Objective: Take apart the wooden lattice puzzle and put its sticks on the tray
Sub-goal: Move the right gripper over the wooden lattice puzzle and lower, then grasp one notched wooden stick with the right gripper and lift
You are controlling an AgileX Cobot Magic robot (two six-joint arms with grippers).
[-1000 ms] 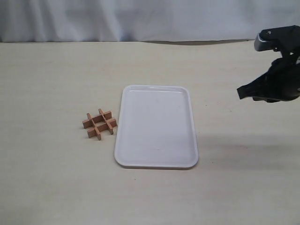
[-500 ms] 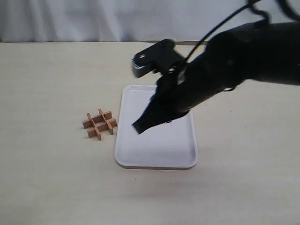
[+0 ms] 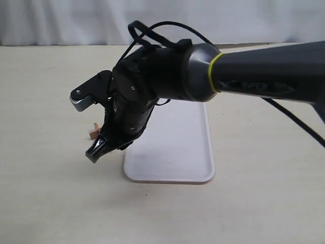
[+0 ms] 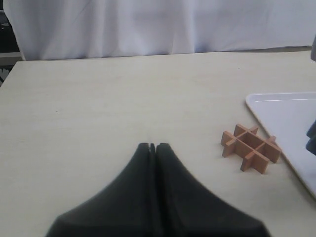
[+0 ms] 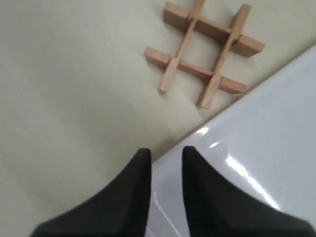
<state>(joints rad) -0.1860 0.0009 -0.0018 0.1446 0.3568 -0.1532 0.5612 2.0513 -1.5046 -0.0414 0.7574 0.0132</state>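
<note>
The right end effector (image 5: 166, 150), slightly parted and empty, reaches across the tray (image 3: 177, 162) because the intact lattice puzzle (image 5: 205, 54) lies at the tray's nine o'clock.

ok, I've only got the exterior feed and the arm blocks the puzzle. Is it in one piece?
Observer: Yes. The right wrist view shows the puzzle fully interlocked, lying beside the tray.
Operator: Right fingers on it?
Observer: No. The right fingers are slightly apart and empty, over the tray's edge, short of the puzzle.
Operator: And the left?
Observer: The left fingers are pressed together and hold nothing. The left wrist view shows the puzzle well clear of them.
</note>
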